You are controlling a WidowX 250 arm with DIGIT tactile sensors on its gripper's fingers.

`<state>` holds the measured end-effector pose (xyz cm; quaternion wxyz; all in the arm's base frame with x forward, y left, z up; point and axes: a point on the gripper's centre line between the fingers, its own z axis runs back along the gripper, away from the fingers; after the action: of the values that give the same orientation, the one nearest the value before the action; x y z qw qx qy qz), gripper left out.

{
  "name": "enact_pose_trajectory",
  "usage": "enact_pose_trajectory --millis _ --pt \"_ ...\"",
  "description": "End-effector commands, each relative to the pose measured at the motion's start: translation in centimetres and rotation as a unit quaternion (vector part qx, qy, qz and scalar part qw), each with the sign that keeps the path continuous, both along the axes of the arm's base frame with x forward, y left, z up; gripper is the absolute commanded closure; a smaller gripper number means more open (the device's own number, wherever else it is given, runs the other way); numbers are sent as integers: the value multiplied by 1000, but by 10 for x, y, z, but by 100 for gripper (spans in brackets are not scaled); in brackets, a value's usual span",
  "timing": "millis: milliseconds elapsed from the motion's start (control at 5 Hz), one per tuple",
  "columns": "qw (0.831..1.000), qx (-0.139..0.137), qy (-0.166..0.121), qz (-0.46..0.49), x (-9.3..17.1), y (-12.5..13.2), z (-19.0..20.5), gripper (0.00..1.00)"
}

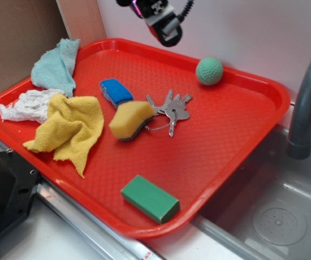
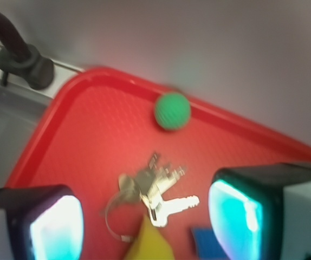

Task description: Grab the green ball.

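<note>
"What sat closest?"

"A green block (image 1: 150, 199), at the near edge of the red tray (image 1: 242, 135)."

"And the green ball (image 1: 209, 71)?"

"It lay far back on the tray, by the rim, alone. Keys (image 1: 171, 109) were nearer, beside a yellow sponge (image 1: 130, 120)."

"The gripper (image 2: 144, 219)?"

"It hung high above the tray, fingers (image 2: 239, 216) wide apart, holding nothing."

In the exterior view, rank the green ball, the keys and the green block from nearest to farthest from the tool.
Measured from the tool, at the top:
1. green ball, by the tray's far rim, to the tool's right in the image.
2. keys, mid-tray.
3. green block, at the near edge.
</note>
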<state>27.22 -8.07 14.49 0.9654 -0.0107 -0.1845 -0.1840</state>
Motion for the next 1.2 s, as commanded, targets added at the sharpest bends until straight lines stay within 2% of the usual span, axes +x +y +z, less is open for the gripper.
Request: enact_pose_trajectory --millis 0,200,400,600,800,1000 --pt "999 -22 -17 27 48 -12 -33 0" --pt "998 -21 -4 53 79 -2 -59 0" --pt "997 0 18 75 93 8 -80 0" --pt "995 14 27 93 81 8 -89 100" --pt "996 15 31 77 57 7 -65 100" --pt "997 14 15 73 17 6 -16 100"
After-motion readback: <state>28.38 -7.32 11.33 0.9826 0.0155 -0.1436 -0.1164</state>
